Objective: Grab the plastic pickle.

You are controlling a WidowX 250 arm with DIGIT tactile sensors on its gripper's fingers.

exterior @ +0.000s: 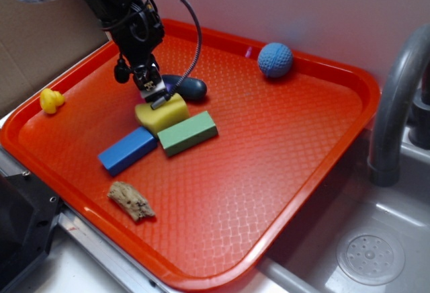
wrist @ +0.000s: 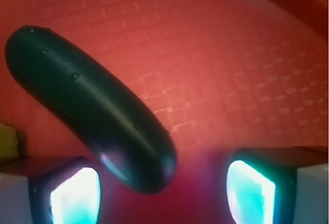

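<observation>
The plastic pickle [exterior: 188, 88] is a dark, smooth capsule lying on the orange tray [exterior: 282, 138], just behind the yellow sponge [exterior: 162, 113]. In the wrist view the pickle [wrist: 92, 111] runs diagonally from upper left to lower centre, and its near rounded end reaches in between my fingertips, closer to the left one. My gripper [wrist: 163, 190] is open, with both glowing pads [wrist: 76, 198] apart from the pickle. From outside, the gripper [exterior: 154, 91] hangs low over the pickle's left end and the sponge's top, hiding part of the pickle.
A green block [exterior: 188, 132] and a blue block [exterior: 127, 150] lie in front of the sponge. A rough brown chunk [exterior: 132, 201] sits near the tray's front edge, a blue ball [exterior: 275, 60] at the back, a yellow duck [exterior: 51, 100] at the left rim. A faucet [exterior: 396, 98] and sink stand to the right.
</observation>
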